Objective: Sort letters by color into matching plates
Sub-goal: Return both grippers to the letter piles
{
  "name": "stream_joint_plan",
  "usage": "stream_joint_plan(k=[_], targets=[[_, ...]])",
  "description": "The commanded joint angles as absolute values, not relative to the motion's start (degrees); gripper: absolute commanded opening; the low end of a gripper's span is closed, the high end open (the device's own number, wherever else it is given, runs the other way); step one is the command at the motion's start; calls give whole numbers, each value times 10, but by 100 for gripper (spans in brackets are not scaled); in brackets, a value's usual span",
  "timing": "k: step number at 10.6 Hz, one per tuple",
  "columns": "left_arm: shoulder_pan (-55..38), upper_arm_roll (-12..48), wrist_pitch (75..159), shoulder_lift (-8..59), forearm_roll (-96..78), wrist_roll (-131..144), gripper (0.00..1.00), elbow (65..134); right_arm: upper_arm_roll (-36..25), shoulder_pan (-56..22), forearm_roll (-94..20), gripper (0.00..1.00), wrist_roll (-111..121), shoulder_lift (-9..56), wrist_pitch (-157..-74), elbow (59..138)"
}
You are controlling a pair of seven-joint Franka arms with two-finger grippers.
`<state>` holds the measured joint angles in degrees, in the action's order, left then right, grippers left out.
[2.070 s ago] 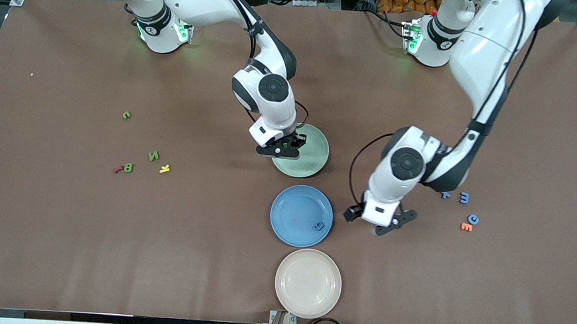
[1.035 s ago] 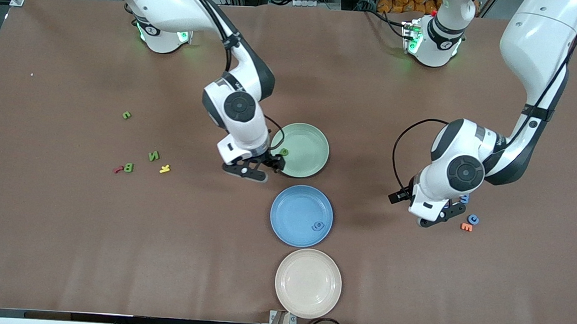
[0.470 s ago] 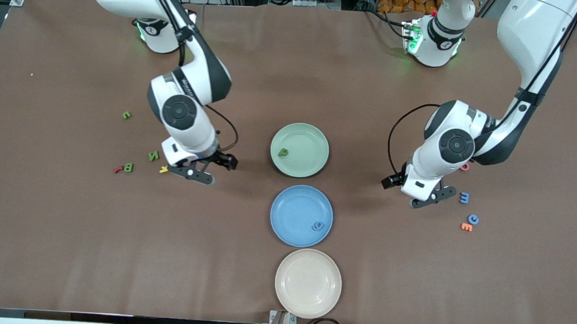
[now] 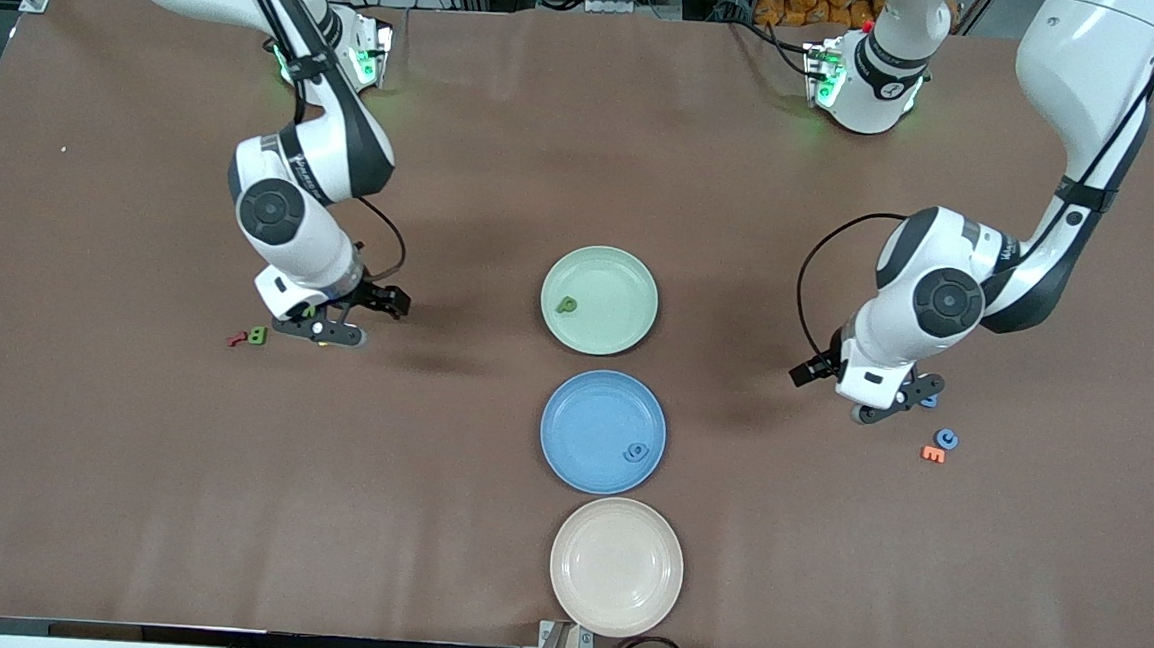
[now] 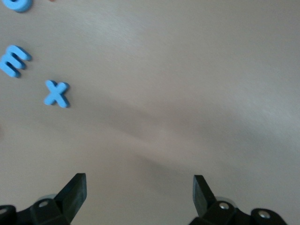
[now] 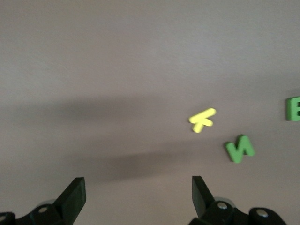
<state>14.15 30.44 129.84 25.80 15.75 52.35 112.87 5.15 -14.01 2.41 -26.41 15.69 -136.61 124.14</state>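
Risk sits with the right hand (image 4: 321, 331), spread empty over the brown bench (image 4: 128, 457) above a chunky green N (image 6: 240, 149) lying just beside a yellow K (image 6: 202, 120), so a loose pinch may take both. The left hand (image 4: 888, 403), also spread empty, hovers near a small blue X (image 5: 57, 93) and blue m (image 5: 14, 60). One green letter (image 4: 565, 305) lies in the smooth mint-green round plate (image 4: 630, 272), one blue letter (image 4: 636, 452) in the mid-blue rimmed plate (image 4: 572, 404).

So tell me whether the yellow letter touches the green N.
Apart. The right wrist view shows bare table between the yellow letter and the green N.
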Motion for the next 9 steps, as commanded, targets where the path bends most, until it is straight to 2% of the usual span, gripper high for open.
stream_joint_plan(k=[1,4,8,9], targets=[[196,308,1304,250,177,527,100,1137,65,-90,33,100,-168,104,-1384,1311],[245,308,1305,266,225,510,100,1139,66,-38,40,100,-67,84,-1391,1343],[255,295,1310,294,226,521,100,1138,66,14,70,100,21,86,-1469,1382],[251,284,1321,303,235,521,100,1136,66,20,70,93,34,91,-1488,1384]])
